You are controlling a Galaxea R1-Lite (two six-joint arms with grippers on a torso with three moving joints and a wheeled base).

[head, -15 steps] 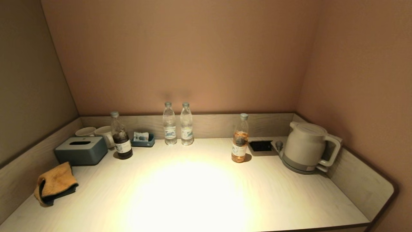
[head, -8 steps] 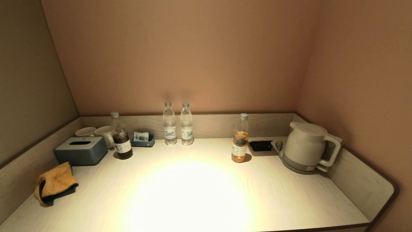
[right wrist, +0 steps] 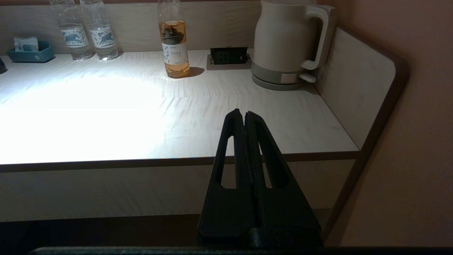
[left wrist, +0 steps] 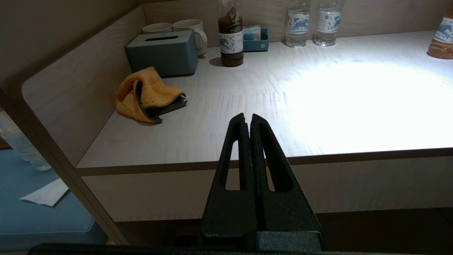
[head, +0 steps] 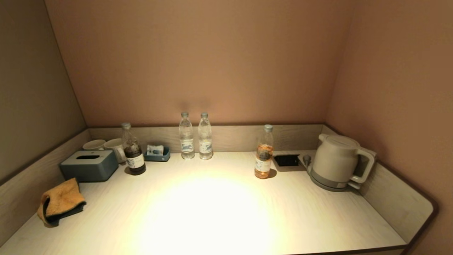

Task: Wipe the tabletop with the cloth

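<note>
Along the front edge of the tabletop [head: 219, 212] you have the widest free run: a broad, brightly lit stretch from the middle toward the right, with raised wooden lips closing the left, back and right sides. The cloth [head: 60, 202], orange with a dark lining, lies crumpled at the far left, just beside the left lip and near the blue-grey tissue box [head: 88, 165]. Behind the box you see two mugs [head: 106, 145], then a dark bottle [head: 133, 154] and a small blue tray [head: 157, 154]. Two clear water bottles [head: 195, 136] stand against the back lip, an amber bottle [head: 264, 152] stands further forward to their right, and a socket panel [head: 286, 160] sits beside the kettle [head: 336, 161] in the right rear corner.

Your left gripper [left wrist: 248, 118] hangs off the table, before its front edge, fingers pressed together on nothing; the cloth lies well apart from it. Your right gripper [right wrist: 244, 115] sits likewise before the front edge on the kettle side, fingers closed tight and holding nothing
</note>
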